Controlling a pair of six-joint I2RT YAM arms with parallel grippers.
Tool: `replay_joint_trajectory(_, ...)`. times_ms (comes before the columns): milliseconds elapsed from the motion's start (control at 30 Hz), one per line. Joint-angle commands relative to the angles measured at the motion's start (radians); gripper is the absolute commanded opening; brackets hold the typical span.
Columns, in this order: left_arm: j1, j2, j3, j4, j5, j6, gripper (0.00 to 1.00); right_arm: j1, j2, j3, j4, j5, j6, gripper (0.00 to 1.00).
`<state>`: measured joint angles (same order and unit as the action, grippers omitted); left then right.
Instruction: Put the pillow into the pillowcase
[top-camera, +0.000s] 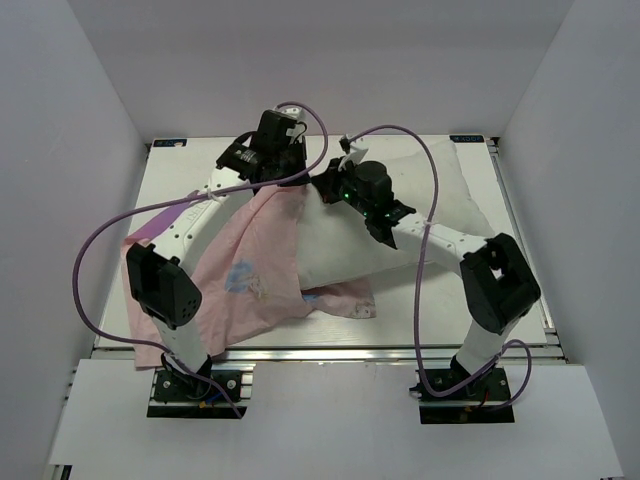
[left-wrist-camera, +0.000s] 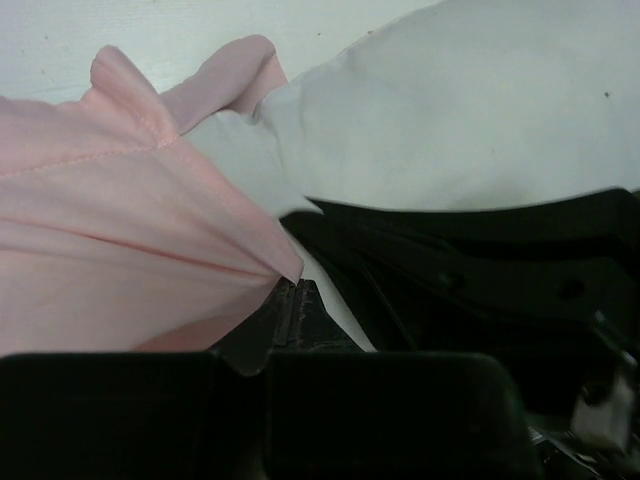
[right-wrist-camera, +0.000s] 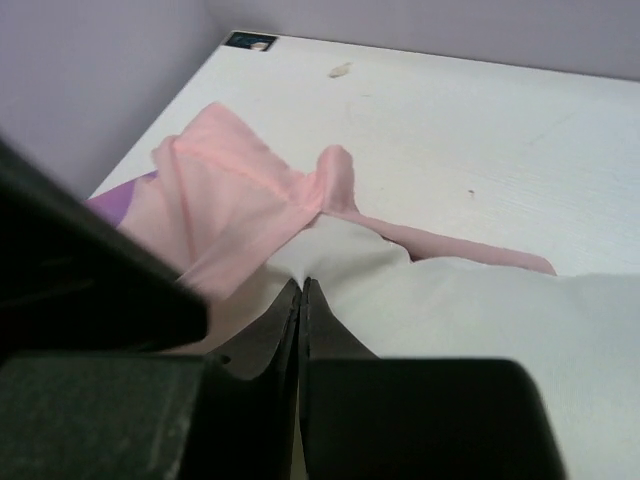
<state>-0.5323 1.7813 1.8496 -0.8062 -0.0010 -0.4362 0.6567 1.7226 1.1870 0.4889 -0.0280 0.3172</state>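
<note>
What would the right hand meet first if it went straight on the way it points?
The pillow: its white corner lies at the tips of the shut right hand, the pink pillowcase just beyond; depth is unclear.

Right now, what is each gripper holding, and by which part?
The left gripper pinches the pillowcase by a gathered fold of its pink edge. The right gripper looks shut on a pinch of white fabric at one end of the pillow.

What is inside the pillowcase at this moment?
Only the left edge of the white pillow seems to go under the top layer of the pink pillowcase; most of it lies outside. How deep it reaches cannot be seen, because the cloth covers it.
</note>
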Motion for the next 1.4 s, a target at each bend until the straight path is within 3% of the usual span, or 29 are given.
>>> replay_joint_trajectory(0, -0.012, -0.106, -0.024, 0.042, 0.032, -0.036, 0.00, 0.004, 0.046, 0.060, 0.062, 0.220, 0.086, 0.00)
replay_joint_trajectory(67, -0.012, -0.106, -0.041, 0.042, 0.015, -0.039, 0.00, 0.004, 0.045, 0.040, 0.045, 0.174, 0.098, 0.00)
replay_joint_trajectory(100, -0.011, -0.096, -0.043, 0.038, 0.016, -0.039, 0.01, 0.003, 0.035, 0.025, 0.048, 0.156, 0.094, 0.05)
replay_joint_trajectory(133, -0.012, -0.089, -0.044, 0.035, 0.015, -0.039, 0.08, 0.003, 0.010, 0.011, 0.047, 0.137, 0.073, 0.19)
replay_joint_trajectory(167, -0.012, -0.085, -0.050, 0.047, -0.016, -0.042, 0.08, 0.001, -0.003, -0.003, 0.034, 0.119, 0.056, 0.51)
replay_joint_trajectory(200, -0.012, -0.079, -0.056, 0.051, -0.019, -0.048, 0.09, 0.001, -0.015, -0.004, -0.025, 0.129, 0.042, 0.70)
replay_joint_trajectory(233, -0.012, -0.077, -0.069, 0.056, -0.016, -0.056, 0.19, -0.002, -0.047, -0.004, -0.064, 0.137, 0.034, 0.82)
replay_joint_trajectory(267, -0.012, -0.077, -0.076, 0.067, -0.014, -0.058, 0.22, -0.014, -0.067, -0.007, -0.096, 0.137, 0.028, 0.89)
replay_joint_trajectory(333, -0.012, -0.086, -0.096, 0.079, -0.022, -0.059, 0.38, -0.023, -0.125, -0.010, -0.157, 0.109, 0.004, 0.89)
replay_joint_trajectory(367, -0.014, -0.088, -0.099, 0.072, -0.033, -0.059, 0.59, -0.031, -0.144, 0.014, -0.188, 0.093, -0.035, 0.89)
replay_joint_trajectory(433, -0.012, -0.100, -0.087, 0.046, -0.060, -0.058, 0.68, -0.034, -0.184, 0.081, -0.327, 0.097, -0.097, 0.89)
replay_joint_trajectory(567, -0.012, -0.170, -0.104, 0.021, -0.080, -0.061, 0.98, -0.034, -0.259, 0.108, -0.487, 0.033, -0.240, 0.89)
replay_joint_trajectory(633, -0.012, -0.219, -0.144, 0.006, -0.086, -0.073, 0.98, -0.034, -0.320, 0.086, -0.603, -0.047, -0.320, 0.89)
replay_joint_trajectory(667, -0.015, -0.283, -0.168, -0.008, -0.091, -0.082, 0.98, -0.034, -0.345, 0.074, -0.652, -0.132, -0.452, 0.89)
replay_joint_trajectory(800, -0.028, -0.492, -0.442, 0.010, -0.091, -0.188, 0.98, -0.032, -0.477, -0.015, -0.803, -0.285, -0.604, 0.89)
replay_joint_trajectory(967, -0.096, -0.689, -0.682, -0.021, -0.048, -0.349, 0.94, 0.006, -0.547, -0.168, -0.778, -0.391, -0.603, 0.89)
replay_joint_trajectory(1133, -0.237, -0.697, -0.849, 0.005, -0.046, -0.478, 0.90, 0.122, -0.515, -0.219, -0.676, -0.313, -0.586, 0.89)
replay_joint_trajectory(1200, -0.302, -0.656, -0.845, -0.004, -0.104, -0.501, 0.90, 0.139, -0.473, -0.216, -0.624, -0.254, -0.569, 0.89)
replay_joint_trajectory(1367, -0.317, -0.565, -0.802, -0.030, -0.234, -0.552, 0.82, 0.144, -0.426, -0.294, -0.412, -0.086, -0.451, 0.89)
